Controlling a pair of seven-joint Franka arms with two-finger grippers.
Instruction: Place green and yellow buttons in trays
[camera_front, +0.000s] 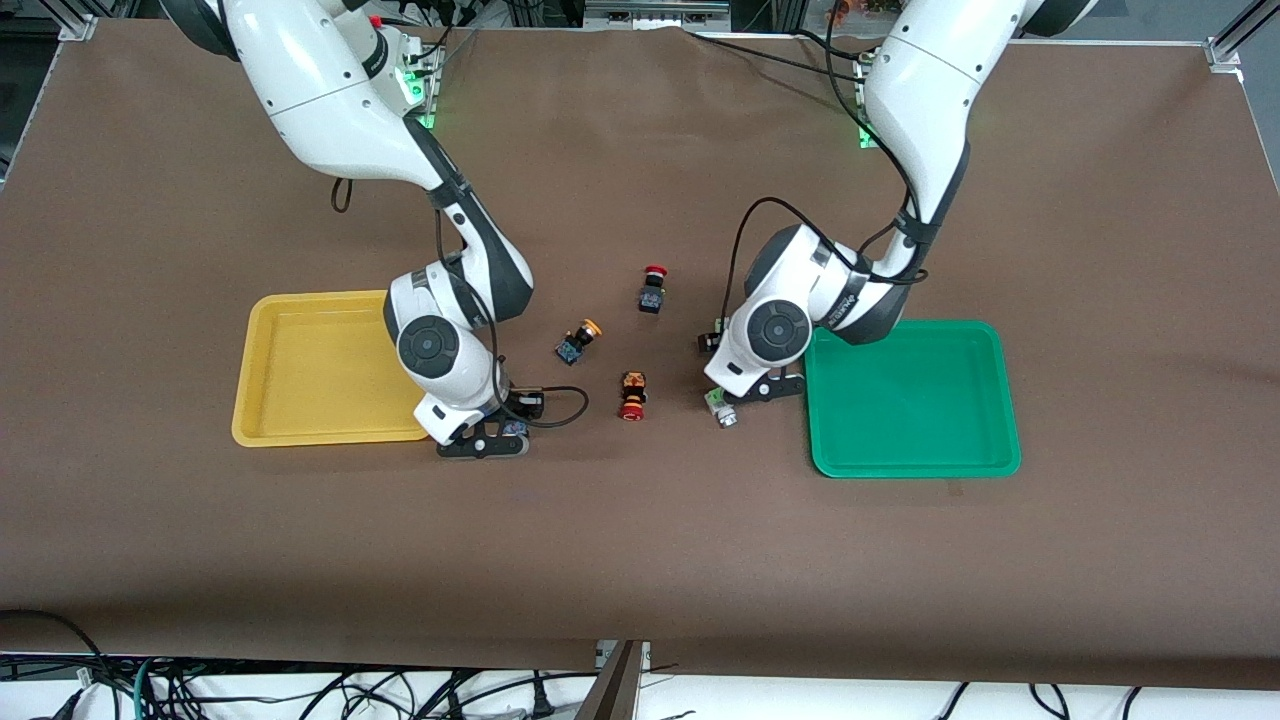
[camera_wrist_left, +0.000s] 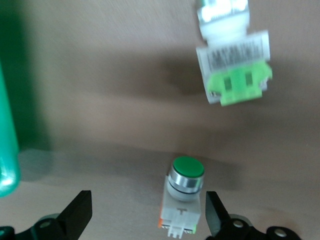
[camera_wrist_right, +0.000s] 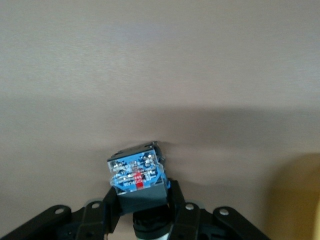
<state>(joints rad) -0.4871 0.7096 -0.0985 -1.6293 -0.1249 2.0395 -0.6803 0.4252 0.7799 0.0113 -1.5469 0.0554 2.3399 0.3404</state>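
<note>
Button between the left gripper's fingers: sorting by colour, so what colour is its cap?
Green cap, clearest in the left wrist view.

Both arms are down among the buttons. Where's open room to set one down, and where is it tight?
Both trays are bare: the yellow tray beside the right gripper, the green tray beside the left gripper. It is crowded between the grippers, with two red-capped switches and a yellow button.

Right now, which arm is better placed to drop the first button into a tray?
Right. The right gripper is shut on a black-bodied button beside the yellow tray. The left gripper is open around a green-capped button on the table, not gripped yet.
</note>
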